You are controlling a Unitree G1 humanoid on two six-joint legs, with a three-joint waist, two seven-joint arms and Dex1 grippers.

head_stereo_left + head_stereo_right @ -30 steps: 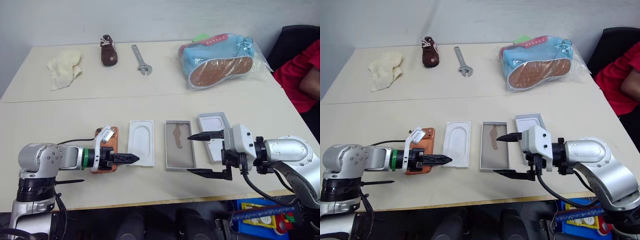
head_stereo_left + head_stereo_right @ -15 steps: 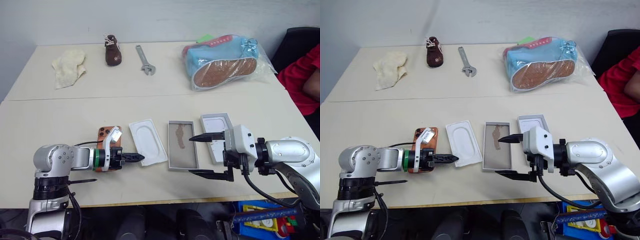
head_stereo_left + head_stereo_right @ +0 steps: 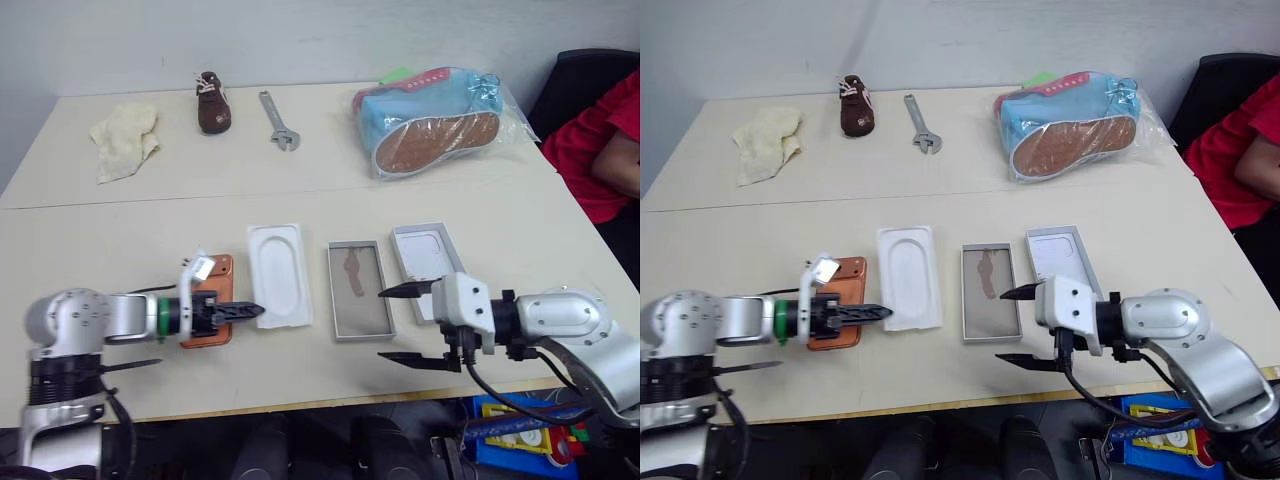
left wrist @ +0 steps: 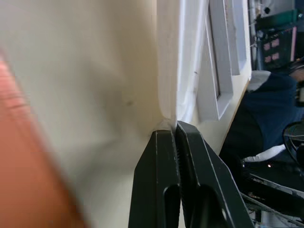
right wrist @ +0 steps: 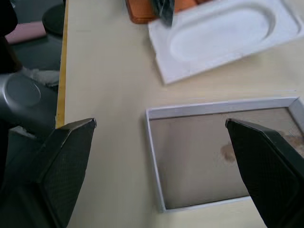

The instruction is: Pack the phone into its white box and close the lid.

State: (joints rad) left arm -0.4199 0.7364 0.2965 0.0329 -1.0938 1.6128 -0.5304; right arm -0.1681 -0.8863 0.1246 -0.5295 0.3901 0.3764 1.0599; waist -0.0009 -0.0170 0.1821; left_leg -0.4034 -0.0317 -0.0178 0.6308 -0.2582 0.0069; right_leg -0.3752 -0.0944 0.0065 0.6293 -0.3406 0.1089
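The orange phone [image 3: 212, 318] lies flat at the left of the row, partly under my left gripper [image 3: 258, 311]. That gripper is shut, its tips pinching the near left edge of the flat white insert [image 3: 278, 275], as the left wrist view shows at the fingertips [image 4: 161, 142]. The white box [image 3: 341, 330], with a brown smear on its floor, sits right of the insert. Beyond it to the right lies the lid [image 3: 402, 255], open side up. My right gripper [image 3: 385, 325] stands wide open, empty, just off the box's near right corner.
Along the far edge lie a cream cloth [image 3: 122, 140], a small brown shoe [image 3: 211, 102], a wrench [image 3: 276, 121] and a bagged blue shoe [image 3: 435, 118]. A person in a red sleeve [image 3: 600, 150] sits at the right. The table's front edge [image 3: 300, 400] runs close below both grippers.
My left gripper closed on the insert's edge; the insert swung askew, then came back in line. My right gripper sank lower, still open.
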